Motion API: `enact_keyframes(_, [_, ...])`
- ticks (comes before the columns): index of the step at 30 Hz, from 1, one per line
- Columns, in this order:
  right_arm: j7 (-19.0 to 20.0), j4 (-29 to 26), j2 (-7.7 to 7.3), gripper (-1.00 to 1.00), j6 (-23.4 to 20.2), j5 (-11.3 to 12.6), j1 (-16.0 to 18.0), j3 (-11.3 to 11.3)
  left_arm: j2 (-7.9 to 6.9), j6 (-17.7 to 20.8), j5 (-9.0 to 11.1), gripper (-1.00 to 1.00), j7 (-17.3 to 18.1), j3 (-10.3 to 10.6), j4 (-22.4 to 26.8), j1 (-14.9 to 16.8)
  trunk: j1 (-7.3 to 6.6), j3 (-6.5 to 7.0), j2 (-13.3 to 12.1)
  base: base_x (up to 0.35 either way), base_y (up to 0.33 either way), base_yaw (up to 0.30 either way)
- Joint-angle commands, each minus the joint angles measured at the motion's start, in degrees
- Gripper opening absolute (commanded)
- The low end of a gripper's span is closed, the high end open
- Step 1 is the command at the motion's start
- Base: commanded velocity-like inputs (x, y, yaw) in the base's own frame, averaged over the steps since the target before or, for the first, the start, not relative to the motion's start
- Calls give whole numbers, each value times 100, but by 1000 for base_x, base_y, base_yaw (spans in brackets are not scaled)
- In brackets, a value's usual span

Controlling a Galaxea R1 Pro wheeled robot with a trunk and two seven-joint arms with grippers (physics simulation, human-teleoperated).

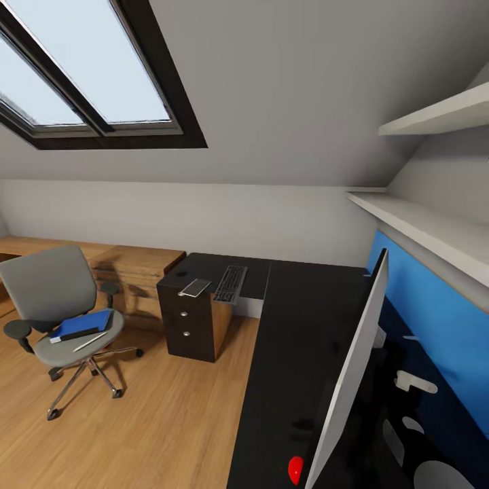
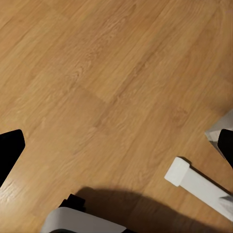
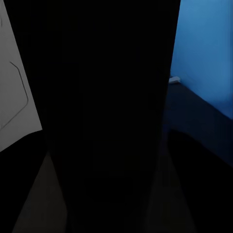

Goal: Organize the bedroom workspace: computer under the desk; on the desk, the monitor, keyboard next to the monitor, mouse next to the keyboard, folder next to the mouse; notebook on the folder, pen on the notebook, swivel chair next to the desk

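The long glossy black L-shaped desk runs from the lower middle of the head view up to the far wall. On its near arm, at lower right, stands the wide thin black monitor with a silver edge, seen edge-on with a red mouse by its lower corner. It already sits where the task wants it.

The long slim dark grey keyboard lies on the far wing of the desk, well apart from the monitor, so I judge it needs bringing closer.

At left centre, the grey padded swivel chair on a chrome star base stands on the wooden floor, away from the desk. Its seat carries the flat bright blue folder, with the thin pale pen just beside it.

The left gripper is spread; I cannot tell whether the right one is spread or pressed together. The left wrist view looks down at bare floorboards, far from the chair's load; the right wrist view is mostly dark, with a blue wall panel at its upper right.
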State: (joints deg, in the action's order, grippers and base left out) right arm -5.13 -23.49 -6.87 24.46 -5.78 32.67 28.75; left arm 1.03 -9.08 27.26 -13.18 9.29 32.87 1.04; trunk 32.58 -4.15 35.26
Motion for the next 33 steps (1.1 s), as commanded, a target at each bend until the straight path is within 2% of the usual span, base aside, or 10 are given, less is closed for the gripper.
enact_keyframes(1, [-15, -1, 2, -100, 15, -81, 11, 26, -6, -33, 60, 100, -44, 47, 0, 4, 1, -9, 9, 0, -14, 0])
enact_keyframes(33, [-13, 3, 10, -100, 15, -89, 12, 26, -6, -33, 61, 100, -44, 47, 0, 7, 1, -9, 9, -8, -36, 0])
